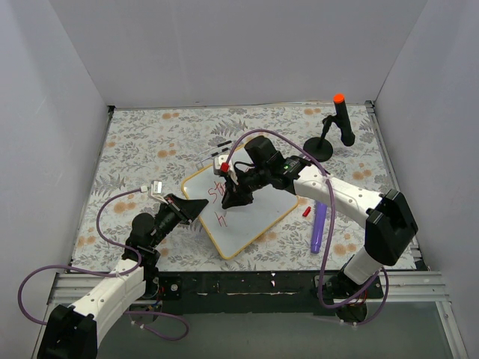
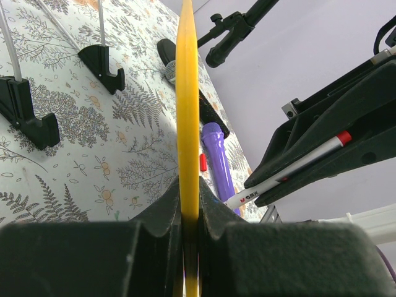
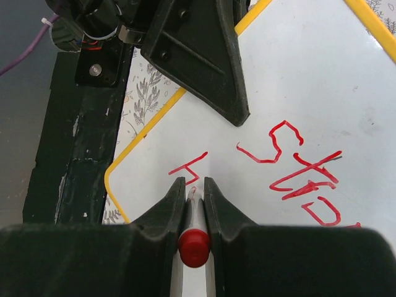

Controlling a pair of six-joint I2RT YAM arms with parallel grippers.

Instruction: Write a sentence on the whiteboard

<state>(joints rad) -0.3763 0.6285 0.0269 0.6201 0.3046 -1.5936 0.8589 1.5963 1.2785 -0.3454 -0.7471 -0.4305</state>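
Two grippers share this job. Nearest, the left gripper (image 1: 191, 208) is clenched on the yellow edge of the whiteboard (image 1: 262, 213), at the board's 9 o'clock side. I think it pinches there so the board cannot slide when the pen pushes on it.

The whiteboard is held up over the middle of the flowery table cloth (image 1: 150, 142), turned a bit crooked. Over it, the right gripper (image 1: 238, 196) is squeezed tight around a red marker (image 3: 194, 244), with the tip pointing down at the white so it can draw.

The sentence (image 3: 297, 167) is red and wobbly. It has a top line starting "St" and below it just an "H", so it looks only begun.

At 3 o'clock from the board lie a small red cap (image 1: 306, 211) and a purple tube (image 1: 319, 226). Far off at 1 o'clock is a black stand (image 1: 338, 123) with an orange tip.
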